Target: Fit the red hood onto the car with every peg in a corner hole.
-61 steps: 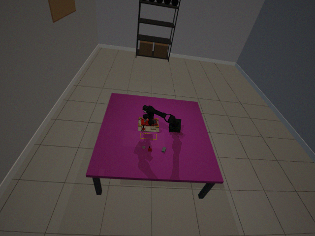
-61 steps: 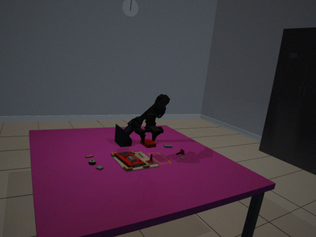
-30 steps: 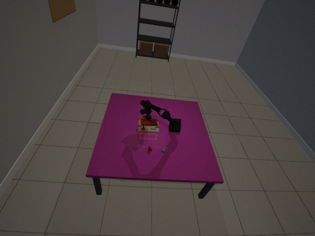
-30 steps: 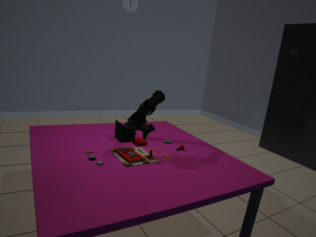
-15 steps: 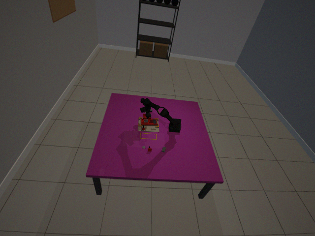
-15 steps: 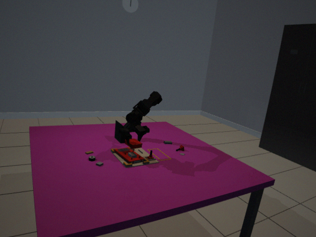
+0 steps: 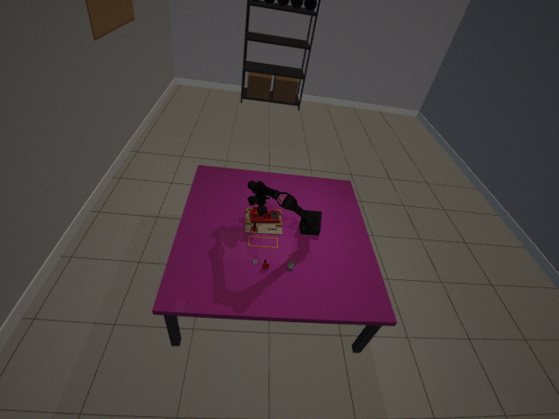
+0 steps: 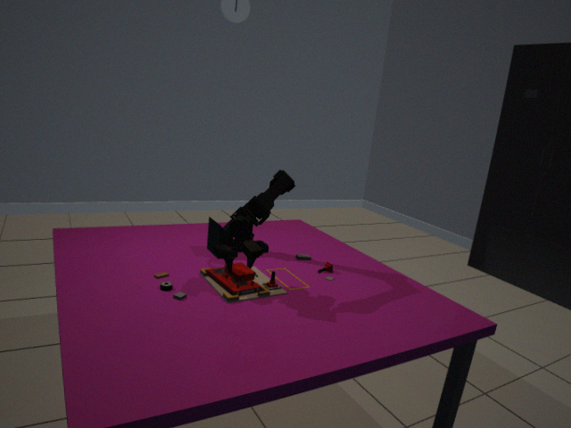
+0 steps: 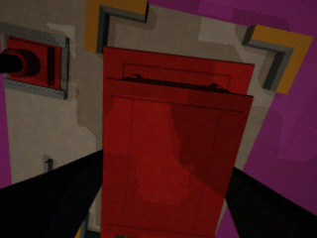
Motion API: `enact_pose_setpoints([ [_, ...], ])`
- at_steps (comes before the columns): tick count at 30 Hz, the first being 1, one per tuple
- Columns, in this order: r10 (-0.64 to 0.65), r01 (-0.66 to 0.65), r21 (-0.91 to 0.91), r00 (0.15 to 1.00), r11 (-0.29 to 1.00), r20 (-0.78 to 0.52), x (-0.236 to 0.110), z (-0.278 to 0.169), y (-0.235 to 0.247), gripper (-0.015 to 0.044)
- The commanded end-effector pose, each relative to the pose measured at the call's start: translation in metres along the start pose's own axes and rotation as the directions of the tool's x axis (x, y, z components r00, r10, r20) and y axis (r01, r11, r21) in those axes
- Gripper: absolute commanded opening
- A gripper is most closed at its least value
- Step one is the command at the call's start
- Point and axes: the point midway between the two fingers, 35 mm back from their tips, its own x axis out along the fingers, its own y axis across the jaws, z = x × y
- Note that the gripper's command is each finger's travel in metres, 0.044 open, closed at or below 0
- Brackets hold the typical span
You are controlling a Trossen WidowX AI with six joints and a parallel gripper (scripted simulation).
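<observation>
My gripper (image 7: 260, 210) (image 8: 239, 266) (image 9: 165, 163) is shut on the red hood (image 7: 265, 216) (image 8: 239, 272) (image 9: 168, 149), gripping its two long sides. The hood hangs flat right over the red car chassis (image 8: 224, 280) (image 9: 173, 63), which sits in the beige jig (image 7: 266, 229) (image 8: 230, 297) (image 9: 50, 129). In the wrist view the hood covers most of the deck, and only the chassis's far end shows beyond it. The engine block and the pegs are hidden under the hood. I cannot tell whether the hood touches the deck.
A red block with a black knob (image 9: 27, 61) (image 8: 272, 281) stands on the jig beside the chassis. A yellow outlined rectangle (image 7: 263, 246) (image 8: 294, 288) is marked next to the jig. Small loose parts (image 7: 265, 264) (image 8: 166, 285) (image 8: 326, 267) lie on the magenta table (image 7: 315, 271) (image 8: 138, 359). The arm's base (image 7: 310, 223) stands behind the jig.
</observation>
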Motion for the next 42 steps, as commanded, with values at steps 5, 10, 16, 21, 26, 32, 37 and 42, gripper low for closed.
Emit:
enact_pose_setpoints([
  [5,-0.004,0.004,0.002,1.000,1.000,0.017,0.0009,0.0025,-0.0005,0.0000],
  [10,-0.004,0.004,0.002,1.000,1.000,0.017,0.0009,0.0025,-0.0016,0.0000],
  [16,-0.004,0.004,0.002,1.000,1.000,0.017,0.0009,0.0031,-0.0004,0.0000],
  [21,-0.004,0.004,0.002,1.000,1.000,0.017,0.0009,0.0031,-0.0004,0.0000],
  [26,-0.004,0.004,0.002,1.000,1.000,0.017,0.0009,0.0031,-0.0004,0.0000],
  [32,-0.004,0.004,0.002,1.000,1.000,0.017,0.0021,0.0032,-0.0005,0.0000],
  [37,-0.004,0.003,0.002,1.000,1.000,0.017,0.0044,0.0034,-0.0006,0.0000],
  [42,-0.003,0.003,0.002,1.000,1.000,0.017,0.0068,0.0035,-0.0008,0.0000],
])
